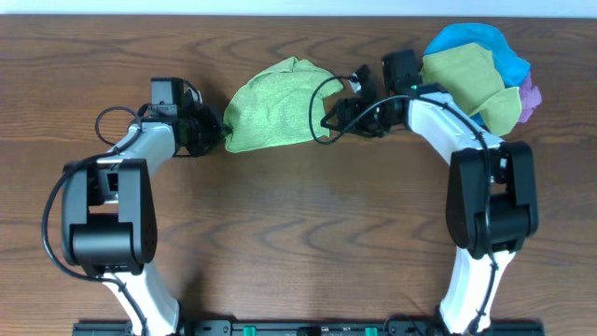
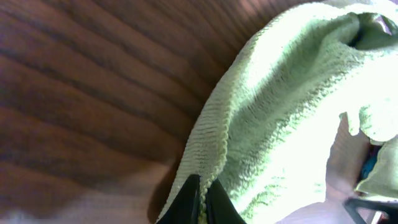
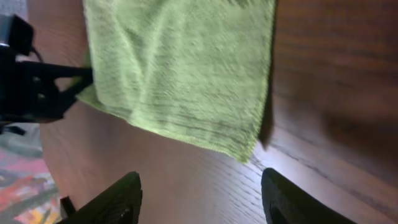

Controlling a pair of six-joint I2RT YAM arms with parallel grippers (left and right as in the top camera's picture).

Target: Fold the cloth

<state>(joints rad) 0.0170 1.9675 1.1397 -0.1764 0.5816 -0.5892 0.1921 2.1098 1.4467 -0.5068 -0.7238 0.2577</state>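
On a dark wooden table [image 1: 298, 215], viewed from overhead: the cloth [image 1: 275, 103], lime green and loosely rumpled into a rounded shape, toward the far side and between the two arms. At its left edge, the left gripper [image 1: 216, 133], clamped tight on the hem, low against the wood. Through the left wrist camera: two black fingers [image 2: 186, 200] pressed together on the stitched border of the cloth [image 2: 280, 112], with soft folds rising away to the right and bare wood grain to the left. At the cloth's right edge, the right gripper [image 1: 328, 119], jaws standing apart, gripping nothing. Through the right wrist camera: two black fingers [image 3: 118, 202] spread wide above bare wood, with a flat, squared corner of the cloth [image 3: 180, 62] just ahead of them and not between them; farther on, at the left of that view, the left gripper [image 3: 84, 78] biting the opposite edge. The right fingertips do not touch the fabric. In the far right corner of the table, behind the right arm: a pile of other fabrics, with a blue cloth [image 1: 466, 39] at the back, an olive-green cloth [image 1: 462, 77] in front of it and a purple scrap [image 1: 529, 95] at the right, all apart from the lime-green one.
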